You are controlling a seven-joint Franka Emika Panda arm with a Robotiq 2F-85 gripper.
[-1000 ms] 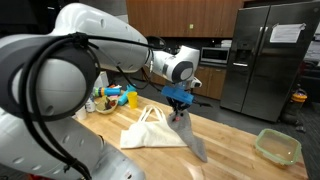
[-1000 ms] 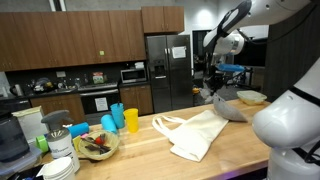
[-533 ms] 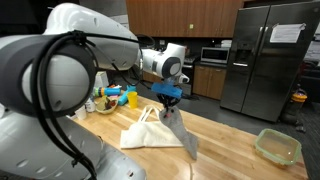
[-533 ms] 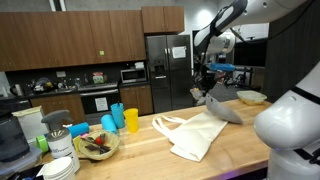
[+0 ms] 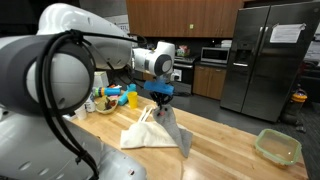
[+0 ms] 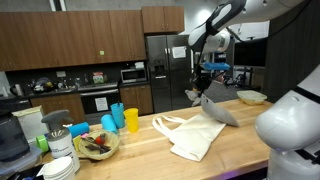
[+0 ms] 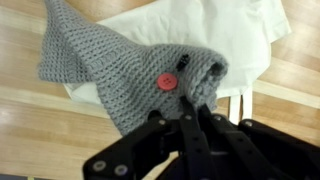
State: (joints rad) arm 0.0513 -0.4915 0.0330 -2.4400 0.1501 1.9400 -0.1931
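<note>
Pincer: my pincer point(image 5: 160, 97) point(image 6: 207, 86) point(image 7: 192, 98) is clamped shut on a bunched fold of the grey knitted cloth point(image 5: 176, 131) point(image 6: 222, 108) point(image 7: 105, 72), just beside its red button point(image 7: 168, 81).
Cloth: it hangs from my grip above the middle of the desk point(image 5: 232, 138), between the long edges. Its lower end trails down to the white tote bag point(image 5: 138, 137) point(image 6: 194, 136) point(image 7: 232, 30); they touch.
Bag: it lies flat under the cloth, handles toward the far edge.
Nearby: a glass container point(image 5: 277, 146) sits well apart near an end edge, and the cups point(image 6: 118, 117) are toward the opposite end.
Risk, slip: I hold only a small pinch of loose knit, so its weight may pull it free.
Risk, snag: the trailing end may catch a bag handle and drag the bag toward an edge.
</note>
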